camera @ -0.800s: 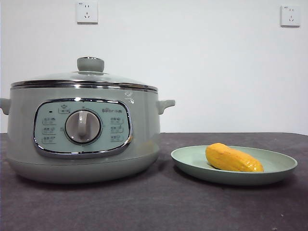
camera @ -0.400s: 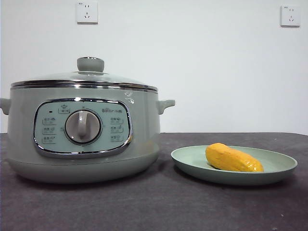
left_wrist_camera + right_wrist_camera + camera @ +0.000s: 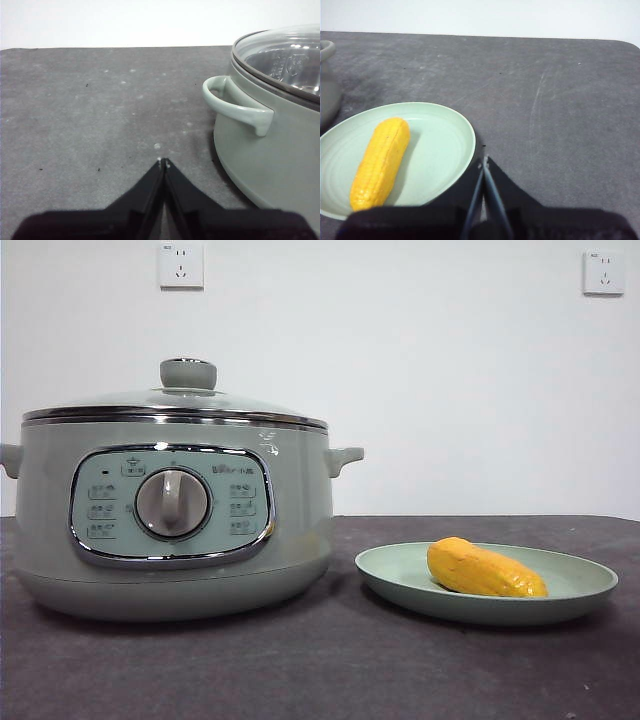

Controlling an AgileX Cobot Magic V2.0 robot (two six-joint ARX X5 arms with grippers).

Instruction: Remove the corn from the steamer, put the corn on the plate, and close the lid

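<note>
Looking level across the bench (image 3: 320,660), you see the steamer (image 3: 170,510) with the lid (image 3: 180,400) seated on its chrome rim, and the corn (image 3: 485,570) lying on the plate (image 3: 400,580) beside it; no claw appears there. Only the wrist views show you the claws. The left claw (image 3: 163,162) has its jaws pressed together, holding nothing, low over bare bench; the steamer stands near it to one side, one side handle (image 3: 235,105) turned toward it, apart from the tips. The right claw (image 3: 483,161) is also closed and empty, its tips just beside the plate's rim (image 3: 470,137); the corn (image 3: 380,162) lies inside the plate, on the half farther from this claw, not touching it. Beyond both claws you have open dark bench up to its far edge, and a rounded corner shows past the right claw.
</note>
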